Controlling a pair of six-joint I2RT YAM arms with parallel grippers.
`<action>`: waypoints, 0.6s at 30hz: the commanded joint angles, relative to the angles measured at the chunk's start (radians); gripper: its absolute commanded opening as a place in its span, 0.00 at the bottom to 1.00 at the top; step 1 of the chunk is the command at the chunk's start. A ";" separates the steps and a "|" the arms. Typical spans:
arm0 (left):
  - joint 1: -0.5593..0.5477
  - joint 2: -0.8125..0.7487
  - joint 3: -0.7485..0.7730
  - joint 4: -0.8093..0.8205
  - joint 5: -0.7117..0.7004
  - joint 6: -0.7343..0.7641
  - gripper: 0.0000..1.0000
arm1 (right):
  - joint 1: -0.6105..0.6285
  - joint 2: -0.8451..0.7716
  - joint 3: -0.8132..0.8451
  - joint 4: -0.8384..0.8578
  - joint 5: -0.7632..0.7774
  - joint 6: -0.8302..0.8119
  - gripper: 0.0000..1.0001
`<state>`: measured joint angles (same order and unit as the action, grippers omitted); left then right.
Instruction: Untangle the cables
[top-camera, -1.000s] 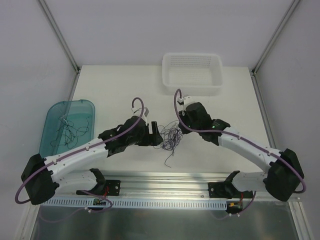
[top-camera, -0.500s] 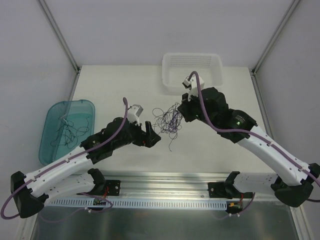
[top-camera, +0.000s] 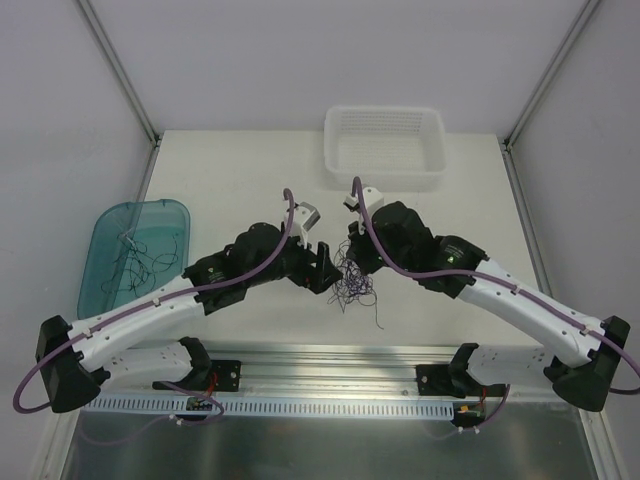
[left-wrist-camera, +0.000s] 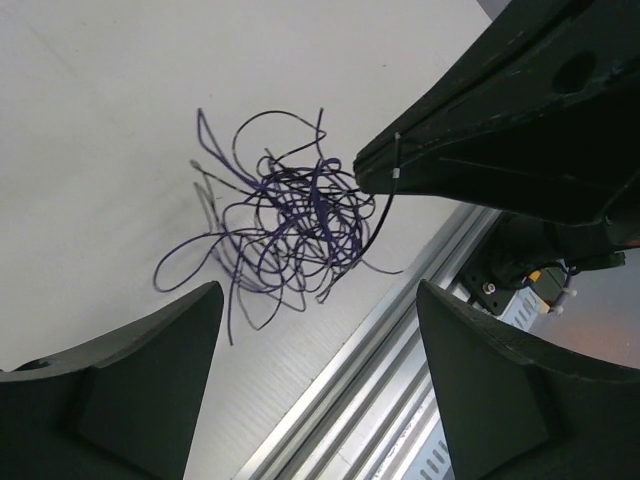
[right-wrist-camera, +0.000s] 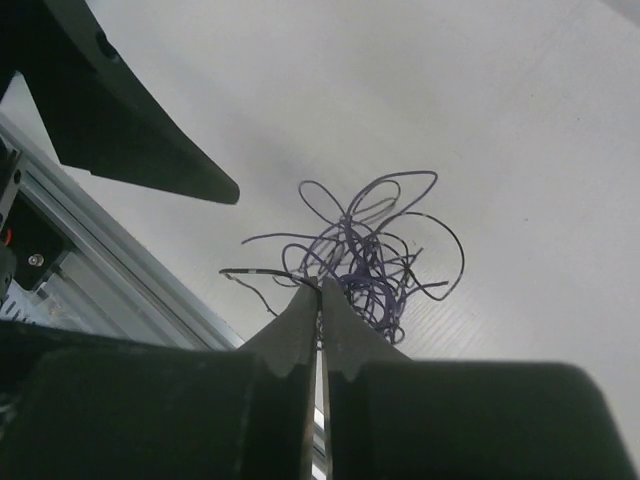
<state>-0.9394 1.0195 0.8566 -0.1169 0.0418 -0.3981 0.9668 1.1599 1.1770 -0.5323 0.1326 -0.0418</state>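
The cables (top-camera: 353, 286) are a small knotted clump of thin purple and black wires near the table's front middle. My right gripper (top-camera: 350, 260) is shut on a black strand at the clump's top. In the right wrist view the closed tips (right-wrist-camera: 320, 287) pinch that strand and the clump (right-wrist-camera: 372, 250) spreads just beyond them. My left gripper (top-camera: 326, 272) is open right beside the clump on its left, holding nothing. In the left wrist view the clump (left-wrist-camera: 290, 225) lies ahead of the wide-apart fingers (left-wrist-camera: 130, 380), and its shadow falls on the table.
A teal bin (top-camera: 160, 215) at the left holds several loose strands (top-camera: 140, 262). A white mesh basket (top-camera: 385, 178) stands at the back. The aluminium rail (top-camera: 330, 352) runs along the table's front edge, close to the clump.
My right gripper has come back down and toward the front with the clump. My left gripper has moved right, up close to the clump, still open.
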 joint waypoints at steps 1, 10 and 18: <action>-0.050 0.033 0.039 0.085 0.015 0.038 0.78 | 0.007 -0.039 -0.017 0.052 -0.017 0.036 0.01; -0.085 0.083 0.041 0.111 -0.080 0.018 0.00 | 0.015 -0.065 -0.095 0.109 -0.016 0.086 0.01; -0.087 -0.002 0.039 0.094 -0.158 -0.022 0.00 | 0.013 -0.129 -0.299 0.196 0.101 0.236 0.48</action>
<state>-1.0157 1.0702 0.8597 -0.0574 -0.0620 -0.3950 0.9768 1.0786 0.9360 -0.4267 0.1932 0.1177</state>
